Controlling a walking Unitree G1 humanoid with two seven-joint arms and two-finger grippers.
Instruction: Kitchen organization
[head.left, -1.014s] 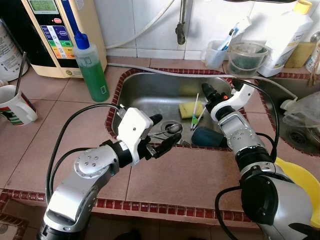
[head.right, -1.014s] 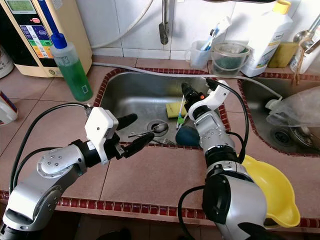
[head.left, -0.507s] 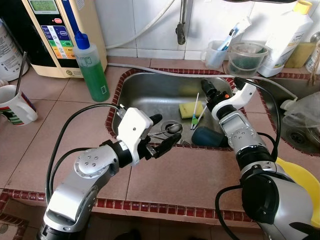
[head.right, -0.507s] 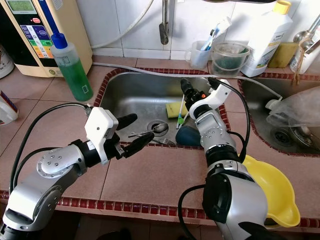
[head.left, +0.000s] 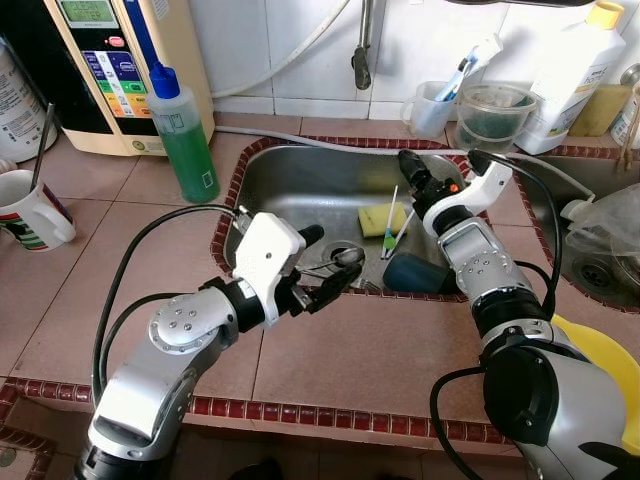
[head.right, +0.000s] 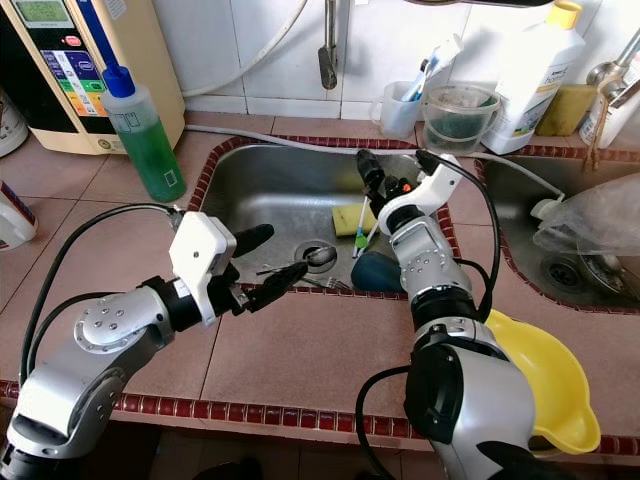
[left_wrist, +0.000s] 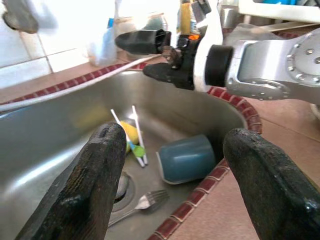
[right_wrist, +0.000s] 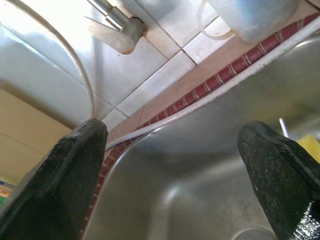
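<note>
Both claws hang released over the steel sink (head.left: 300, 190): left claw (head.left: 325, 262) at its front edge, right claw (head.left: 440, 170) near its back-right corner. The yellow sponge (head.left: 378, 218) lies mid-basin; soft, light, probably slippery — pinch its edges.

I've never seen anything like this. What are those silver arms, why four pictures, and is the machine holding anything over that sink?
It is a humanoid robot with two silver arms, each ending in two black fingers. Two pictures come from cameras in its head, looking down; the other two sit on its wrists, looking along the fingers. The left gripper is open at the near edge of the sink; the right gripper is open above its far right side. Neither holds anything. In the sink lie a yellow sponge, a pair of white chopsticks, a blue cup on its side and a spoon. A green bottle stands beside it.
</note>
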